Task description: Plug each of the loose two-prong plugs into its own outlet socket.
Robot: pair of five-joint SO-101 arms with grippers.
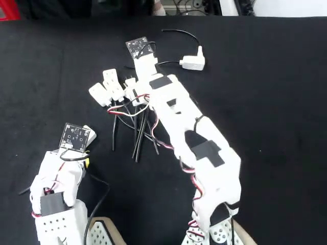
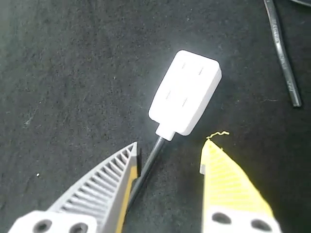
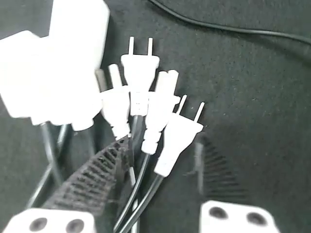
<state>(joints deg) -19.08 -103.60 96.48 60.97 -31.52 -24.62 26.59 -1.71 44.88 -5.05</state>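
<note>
Left claw [image 2: 171,144] apart over outlet socket [image 2: 184,92]; right claw [image 3: 160,145] apart, straddling plugs [image 3: 139,68] mid-table [image 1: 276,102].

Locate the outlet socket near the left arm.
Left wrist view: the outlet socket lies on the black table just ahead of the left gripper, its cord running back between the open jaws.

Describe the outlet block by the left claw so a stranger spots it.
On the black table, skip the plug pile and find the left claw. Just past its tips lies a white outlet block, alone, two slot pairs facing up; two other outlet blocks sit bunched together.
</note>
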